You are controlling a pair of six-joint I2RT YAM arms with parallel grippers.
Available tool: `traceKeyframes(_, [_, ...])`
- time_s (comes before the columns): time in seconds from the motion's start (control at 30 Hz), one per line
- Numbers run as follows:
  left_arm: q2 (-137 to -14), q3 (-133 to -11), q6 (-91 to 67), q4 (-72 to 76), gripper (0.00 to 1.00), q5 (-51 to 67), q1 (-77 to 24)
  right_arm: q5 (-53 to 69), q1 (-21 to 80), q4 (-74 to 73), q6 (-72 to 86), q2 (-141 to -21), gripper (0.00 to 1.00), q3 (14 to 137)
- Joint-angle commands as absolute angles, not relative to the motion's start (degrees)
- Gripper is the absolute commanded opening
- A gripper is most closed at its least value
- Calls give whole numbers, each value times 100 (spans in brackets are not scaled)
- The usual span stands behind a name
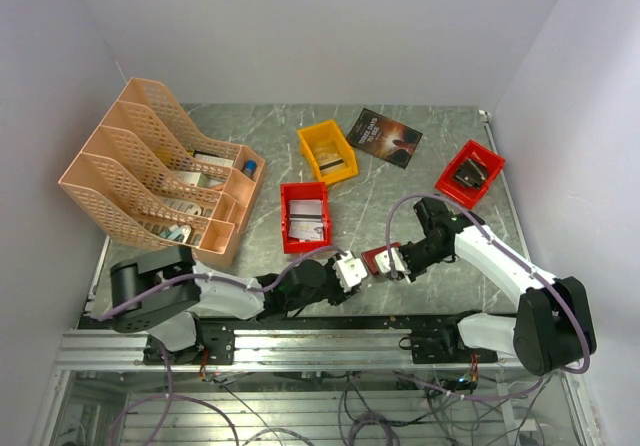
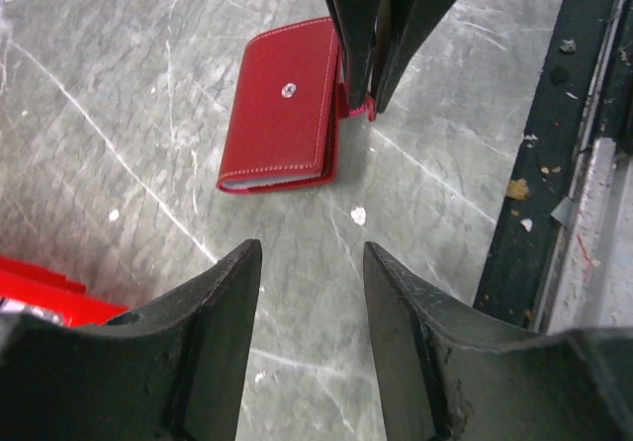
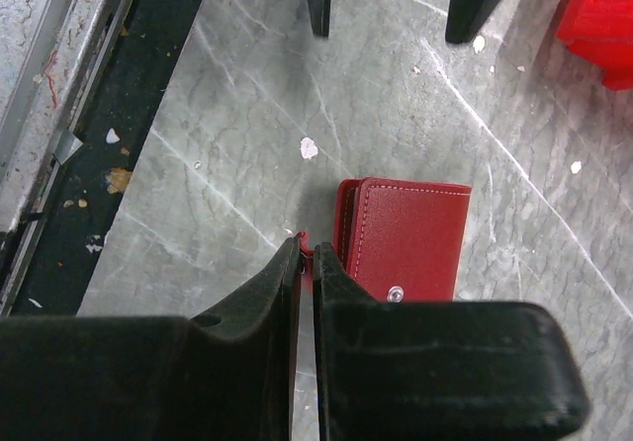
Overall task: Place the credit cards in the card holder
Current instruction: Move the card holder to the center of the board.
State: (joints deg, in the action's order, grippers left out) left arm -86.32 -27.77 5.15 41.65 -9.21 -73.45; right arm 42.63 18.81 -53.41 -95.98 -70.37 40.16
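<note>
The card holder is a small dark-red wallet lying folded on the marble table, snap stud facing up. My right gripper is shut on the holder's thin red snap tab, which sticks out at its edge. My left gripper stands open a short way from the holder's other side, with nothing between its fingers. Pale credit cards lie in a red bin behind the grippers.
That red bin stands mid-table, with a yellow bin and a dark booklet behind it. Another red bin is at the right. An orange file rack fills the left. A black rail runs along the near edge.
</note>
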Motion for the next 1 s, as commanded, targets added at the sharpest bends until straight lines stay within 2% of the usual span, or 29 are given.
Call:
traceKeyframes(0.0, [-9137, -3202, 993, 5101, 57, -942, -7400, 4345, 1844, -5535, -9957, -7061, 4, 4053])
traceKeyframes(0.2, [-9777, -3303, 1307, 5729, 63, -1099, -7401, 4419, 1789, -5684, -10071, -7111, 4, 4122])
traceKeyframes(0.63, [-10624, -3880, 1525, 5655, 67, -618, -7171, 4496, 1675, -5780, -10181, -7049, 3, 4157])
traceKeyframes(0.97, [-10929, -3762, 1281, 6389, 67, -339, -7026, 4580, 1597, -5863, -10279, -7031, 3, 4194])
